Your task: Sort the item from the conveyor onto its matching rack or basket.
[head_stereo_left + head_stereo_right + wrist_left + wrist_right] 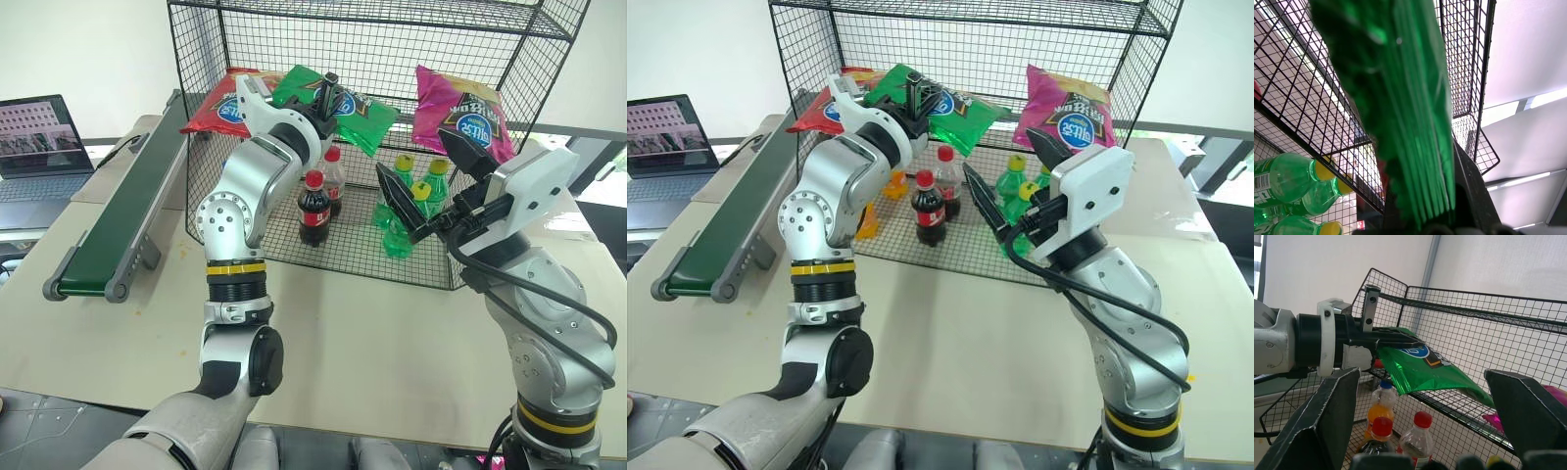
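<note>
At the upper shelf of the rack (392, 59), the green chip bag (338, 108) is held clamped in the left hand (326, 95), between the red bag (220, 108) and the magenta bag (460, 113). Near the bottles (323, 201), the right hand (431, 186) is kept wide apart and empty.

Head stereo pair looks forward and down over both arms at the beige bench (372, 323) and the tall black wire-mesh rack (392, 59), the two eyes sharing nearly the same scene. Left wrist camera sits tight against the shiny green snack chip bag (1400, 98), facing up through the mesh. Right wrist camera looks across, from near, at the left claw (1396, 340), bag and rack, overlapping the head views.
</note>
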Motion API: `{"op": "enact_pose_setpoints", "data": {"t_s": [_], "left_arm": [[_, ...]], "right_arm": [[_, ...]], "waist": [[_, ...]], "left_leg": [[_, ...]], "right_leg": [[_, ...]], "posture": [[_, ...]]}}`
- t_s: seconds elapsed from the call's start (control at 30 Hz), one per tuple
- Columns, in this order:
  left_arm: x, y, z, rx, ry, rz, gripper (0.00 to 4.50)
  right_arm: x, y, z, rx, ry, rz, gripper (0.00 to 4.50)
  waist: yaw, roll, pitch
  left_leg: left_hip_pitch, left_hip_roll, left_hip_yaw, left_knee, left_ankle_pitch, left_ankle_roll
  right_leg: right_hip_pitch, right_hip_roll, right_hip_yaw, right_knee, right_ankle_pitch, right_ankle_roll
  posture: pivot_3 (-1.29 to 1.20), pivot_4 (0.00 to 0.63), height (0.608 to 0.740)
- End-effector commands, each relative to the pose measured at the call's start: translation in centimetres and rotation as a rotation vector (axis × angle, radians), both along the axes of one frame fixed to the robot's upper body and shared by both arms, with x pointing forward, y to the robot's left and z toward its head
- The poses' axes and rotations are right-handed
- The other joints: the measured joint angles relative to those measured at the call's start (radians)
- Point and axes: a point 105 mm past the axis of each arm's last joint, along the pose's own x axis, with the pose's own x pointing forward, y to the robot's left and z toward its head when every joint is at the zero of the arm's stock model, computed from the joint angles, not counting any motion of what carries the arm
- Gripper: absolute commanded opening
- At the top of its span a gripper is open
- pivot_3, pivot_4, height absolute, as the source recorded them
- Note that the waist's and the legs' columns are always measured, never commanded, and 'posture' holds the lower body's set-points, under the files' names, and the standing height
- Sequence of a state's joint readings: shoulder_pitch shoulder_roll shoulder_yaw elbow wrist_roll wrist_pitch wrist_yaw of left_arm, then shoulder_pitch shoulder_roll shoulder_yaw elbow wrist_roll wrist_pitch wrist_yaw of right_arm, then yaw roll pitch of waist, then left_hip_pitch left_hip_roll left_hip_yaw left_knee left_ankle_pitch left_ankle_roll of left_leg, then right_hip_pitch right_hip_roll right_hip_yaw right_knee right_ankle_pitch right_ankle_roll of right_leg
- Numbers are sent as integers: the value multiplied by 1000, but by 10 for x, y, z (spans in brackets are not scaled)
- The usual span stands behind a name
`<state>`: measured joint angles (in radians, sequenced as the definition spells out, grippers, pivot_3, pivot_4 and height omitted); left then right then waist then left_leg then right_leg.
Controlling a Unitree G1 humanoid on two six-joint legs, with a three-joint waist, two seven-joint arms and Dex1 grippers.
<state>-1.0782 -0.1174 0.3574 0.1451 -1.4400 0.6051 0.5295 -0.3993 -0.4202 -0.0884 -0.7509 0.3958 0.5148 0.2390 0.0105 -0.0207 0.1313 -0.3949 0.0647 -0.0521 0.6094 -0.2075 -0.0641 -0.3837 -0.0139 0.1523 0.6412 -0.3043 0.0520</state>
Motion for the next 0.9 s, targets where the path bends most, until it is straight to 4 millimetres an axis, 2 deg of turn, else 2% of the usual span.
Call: {"op": "enact_pose_setpoints", "data": {"t_s": [0.03,0.27,0.47,0.57,0.73,0.83,0.9], "left_arm": [[-2,-15,2,-57,14,-29,44],[21,-26,-8,-50,91,6,44],[24,-32,-7,-63,93,-12,44],[21,-35,-4,-70,65,-23,822],[15,-35,-4,-65,42,-47,3196],[10,-29,-7,-26,15,-59,4368],[0,-19,-7,20,-41,-87,4449]], "right_arm": [[-9,-1,9,-7,-53,-6,4500],[-8,-1,12,-13,-61,-13,4500],[-9,-2,17,-13,-81,-25,4500],[-9,-2,17,-12,-79,-28,4500],[-10,-3,15,-15,-69,-27,4500],[-10,-3,13,-14,-63,-26,4500],[-10,-3,10,-12,-53,-21,4500]], "waist": [[0,0,0],[1,0,0],[1,0,0],[0,0,0],[0,0,0],[0,0,0],[0,0,0]], "left_leg": [[0,0,0,0,0,0],[0,0,0,0,0,0],[-1,0,0,0,0,1],[0,0,0,-1,0,1],[0,0,0,0,0,0],[0,0,0,0,0,0],[0,0,0,0,0,0]], "right_leg": [[0,0,0,0,0,0],[0,0,0,0,0,0],[0,0,0,-1,0,0],[0,0,0,0,0,0],[0,0,0,0,0,0],[0,0,0,0,0,0],[0,0,0,0,0,0]], "posture": [[0,150,740],[0,150,740],[0,150,740],[0,150,740],[0,150,740],[0,150,740],[0,150,740]]}}
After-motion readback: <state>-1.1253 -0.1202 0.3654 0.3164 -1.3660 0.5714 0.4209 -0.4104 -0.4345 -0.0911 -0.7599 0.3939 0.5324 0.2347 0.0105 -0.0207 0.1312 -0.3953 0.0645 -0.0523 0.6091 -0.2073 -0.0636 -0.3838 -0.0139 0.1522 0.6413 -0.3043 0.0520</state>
